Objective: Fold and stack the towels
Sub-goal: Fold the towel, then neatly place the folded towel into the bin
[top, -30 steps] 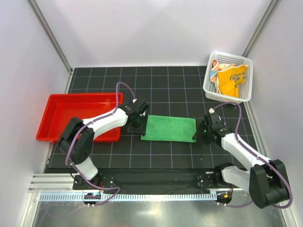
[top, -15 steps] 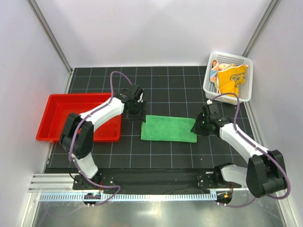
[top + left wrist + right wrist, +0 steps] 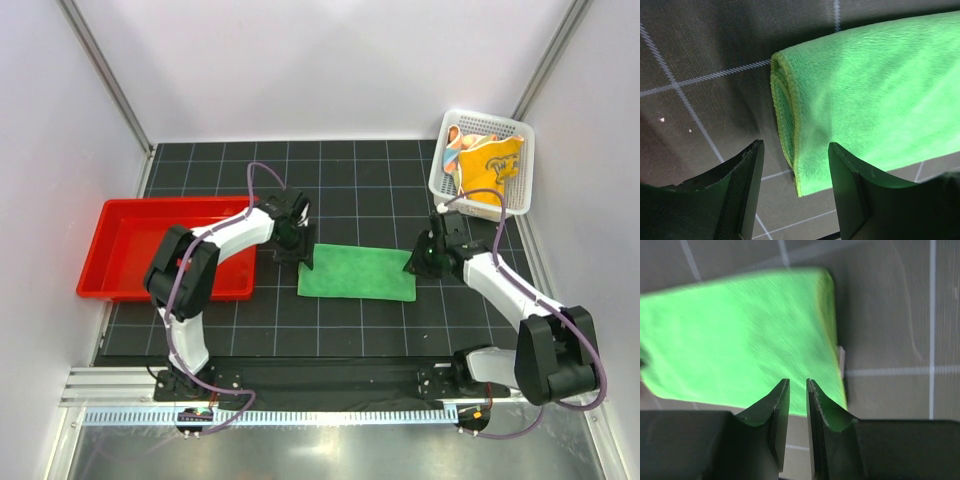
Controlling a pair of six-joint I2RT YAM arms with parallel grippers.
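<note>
Left gripper [image 3: 298,252] sits at the 9 o'clock end of the green towel [image 3: 358,272], jaws well apart and empty, straddling its folded edge. Right gripper [image 3: 420,262], narrowed to a slit, grips nothing above the 3 o'clock end. We see the towel lying folded flat on the black mat [image 3: 350,190]. At its 1 o'clock, a white basket [image 3: 440,172] holds the orange towel [image 3: 490,165].

The green towel [image 3: 357,272] is soft, fuzzy, matt cloth with a stitched hem. Under it lies a matt black mat [image 3: 350,190] with thin pale lines. Left of the towel is a glossy red plastic tray [image 3: 130,255]. To its right, a white plastic mesh basket [image 3: 441,180] holds printed orange cloth [image 3: 487,165].
</note>
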